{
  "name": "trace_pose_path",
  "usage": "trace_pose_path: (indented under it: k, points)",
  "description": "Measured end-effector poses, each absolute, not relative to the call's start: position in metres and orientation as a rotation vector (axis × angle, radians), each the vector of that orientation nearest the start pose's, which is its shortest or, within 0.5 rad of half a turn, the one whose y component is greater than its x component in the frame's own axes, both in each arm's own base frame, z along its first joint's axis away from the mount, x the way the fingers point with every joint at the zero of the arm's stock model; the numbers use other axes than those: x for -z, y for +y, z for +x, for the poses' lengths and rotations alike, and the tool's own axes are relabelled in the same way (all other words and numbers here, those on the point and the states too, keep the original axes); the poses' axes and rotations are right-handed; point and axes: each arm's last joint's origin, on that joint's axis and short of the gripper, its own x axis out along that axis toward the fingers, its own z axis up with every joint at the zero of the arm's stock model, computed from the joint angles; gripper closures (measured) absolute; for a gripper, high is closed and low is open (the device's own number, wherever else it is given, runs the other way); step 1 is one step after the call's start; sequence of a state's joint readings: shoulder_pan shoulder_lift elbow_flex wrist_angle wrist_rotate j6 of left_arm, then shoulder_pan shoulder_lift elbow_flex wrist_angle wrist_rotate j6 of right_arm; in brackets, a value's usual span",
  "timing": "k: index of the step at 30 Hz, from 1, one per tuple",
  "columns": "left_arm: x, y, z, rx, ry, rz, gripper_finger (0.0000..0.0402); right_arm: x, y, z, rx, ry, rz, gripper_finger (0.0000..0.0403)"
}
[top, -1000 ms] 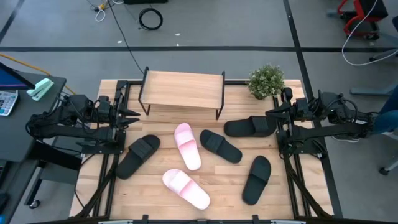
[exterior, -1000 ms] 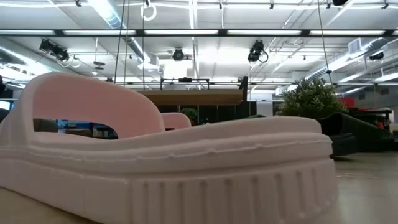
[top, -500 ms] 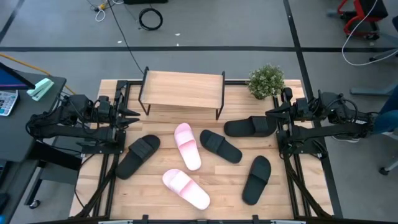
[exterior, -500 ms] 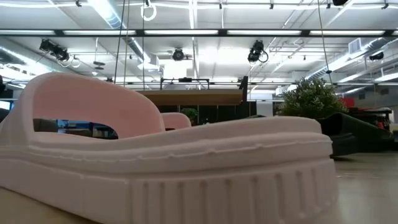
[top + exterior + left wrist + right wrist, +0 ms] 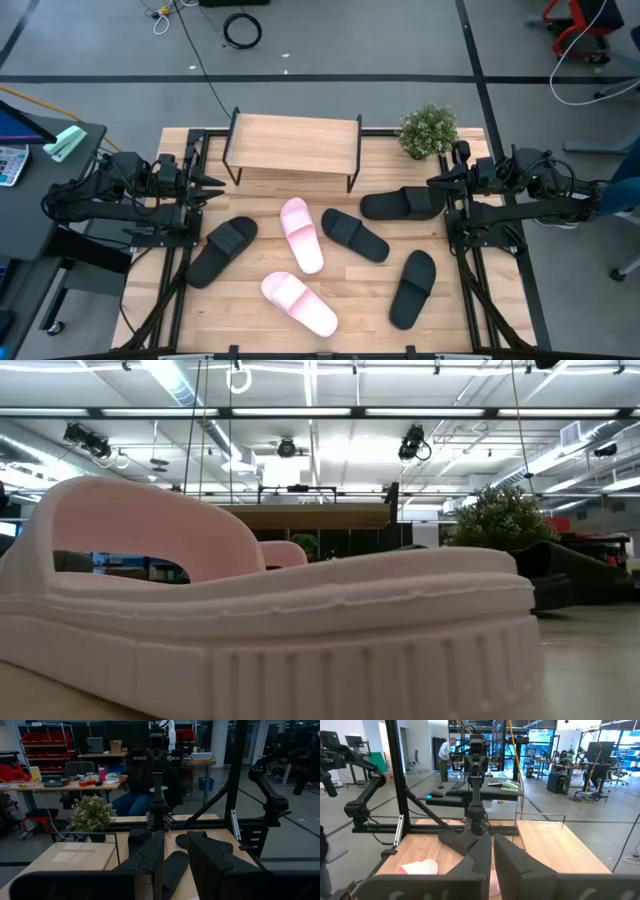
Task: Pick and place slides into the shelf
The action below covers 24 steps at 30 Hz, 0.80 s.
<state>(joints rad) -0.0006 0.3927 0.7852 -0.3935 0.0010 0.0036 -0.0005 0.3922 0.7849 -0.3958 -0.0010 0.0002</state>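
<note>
Slides [image 5: 301, 234] scattered on table [image 5: 350, 300]; probably light, soft foam — take by strap. Left pincer [image 5: 175, 855] slightly parted, right pincer [image 5: 492, 851] closed, both empty.

Slides spread on the worktop [image 5: 470, 320] in front of the shelf [image 5: 294, 143].

The shelf stands at the worktop's back edge, nothing on its top board. A plant [image 5: 428, 130] sits to its right. Six slides [image 5: 300, 234] lie before the shelf: one at front left, two straight in front with one behind the other, one just right of those, one near the plant, one at far front right. None touches the shelf.
</note>
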Motion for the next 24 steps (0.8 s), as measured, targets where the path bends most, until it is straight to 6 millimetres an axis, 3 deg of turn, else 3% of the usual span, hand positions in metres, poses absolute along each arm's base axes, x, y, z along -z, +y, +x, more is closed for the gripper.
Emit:
trace_pose_path:
  k: [24]
  points:
    - [-0.3536,-0.0001,0.0762,0.002,0.001,0.004,0.0313,-0.3533,0.0000,0.0761,-0.001,0.003,0.000,0.0376]
